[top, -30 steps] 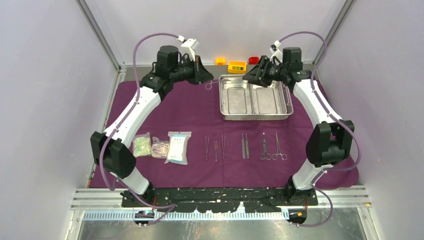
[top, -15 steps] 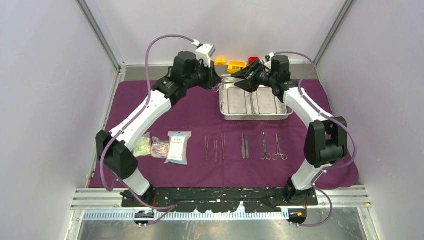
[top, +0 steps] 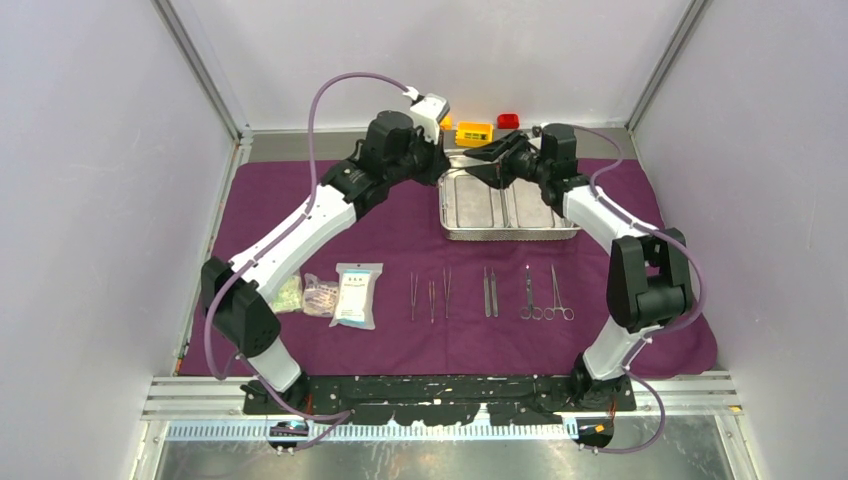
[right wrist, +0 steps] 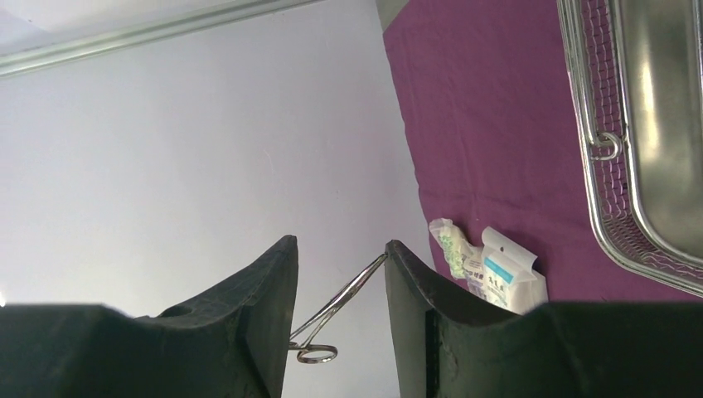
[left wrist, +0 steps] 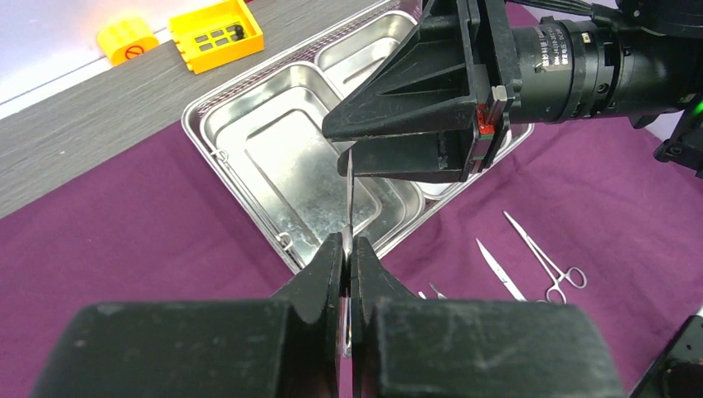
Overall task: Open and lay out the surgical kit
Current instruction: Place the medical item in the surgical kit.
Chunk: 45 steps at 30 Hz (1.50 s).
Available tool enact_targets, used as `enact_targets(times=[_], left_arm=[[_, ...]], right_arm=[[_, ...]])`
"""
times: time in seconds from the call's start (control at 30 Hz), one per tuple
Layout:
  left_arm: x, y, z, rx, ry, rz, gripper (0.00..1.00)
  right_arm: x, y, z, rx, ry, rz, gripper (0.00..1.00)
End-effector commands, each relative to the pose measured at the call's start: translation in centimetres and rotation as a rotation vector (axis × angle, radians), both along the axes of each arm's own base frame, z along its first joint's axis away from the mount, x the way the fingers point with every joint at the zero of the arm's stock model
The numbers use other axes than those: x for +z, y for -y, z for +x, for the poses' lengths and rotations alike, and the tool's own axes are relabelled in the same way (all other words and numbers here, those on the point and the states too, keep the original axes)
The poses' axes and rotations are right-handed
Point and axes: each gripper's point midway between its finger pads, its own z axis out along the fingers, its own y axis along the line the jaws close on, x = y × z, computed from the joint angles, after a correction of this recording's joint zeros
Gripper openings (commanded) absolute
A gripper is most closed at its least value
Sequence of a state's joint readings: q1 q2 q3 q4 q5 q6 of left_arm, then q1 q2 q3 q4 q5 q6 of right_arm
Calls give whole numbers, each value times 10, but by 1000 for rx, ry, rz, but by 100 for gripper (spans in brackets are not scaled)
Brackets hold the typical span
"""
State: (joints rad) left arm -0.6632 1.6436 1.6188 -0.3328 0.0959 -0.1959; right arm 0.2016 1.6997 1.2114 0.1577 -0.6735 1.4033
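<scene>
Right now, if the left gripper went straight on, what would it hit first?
Most likely the right gripper: it sits straight ahead of the left gripper, open around the far end of the steel instrument the left one holds. Depth between them is unclear.

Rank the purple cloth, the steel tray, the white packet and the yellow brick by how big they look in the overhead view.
Largest to smallest:
1. purple cloth, by far the largest
2. steel tray
3. white packet
4. yellow brick, clearly the smallest
</scene>
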Motion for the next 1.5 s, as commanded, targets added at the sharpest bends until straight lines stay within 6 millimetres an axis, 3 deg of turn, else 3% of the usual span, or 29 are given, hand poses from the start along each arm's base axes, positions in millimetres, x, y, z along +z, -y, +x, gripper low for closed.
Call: enact_targets(times=[0.0, 0.23, 0.5, 0.7, 1.13, 1.47], left_arm=[[4, 3, 8, 18, 43, 32, 0], [-7, 9, 8, 2, 35, 54, 0], [4, 3, 21, 61, 70, 80, 0], [-1, -1, 24, 82, 77, 99, 0], [-14, -1, 9, 53, 28, 76, 0], [-35, 21, -14, -84, -61, 8, 0]], right_arm=[[28, -9, 2, 12, 76, 81, 47], [26, -13, 4, 16, 62, 117, 41], [25, -27, -2, 45, 39, 161, 40], [25, -32, -3, 54, 34, 187, 40], [22, -32, 6, 40, 32, 201, 24], [22, -13, 17, -1, 46, 188, 0]])
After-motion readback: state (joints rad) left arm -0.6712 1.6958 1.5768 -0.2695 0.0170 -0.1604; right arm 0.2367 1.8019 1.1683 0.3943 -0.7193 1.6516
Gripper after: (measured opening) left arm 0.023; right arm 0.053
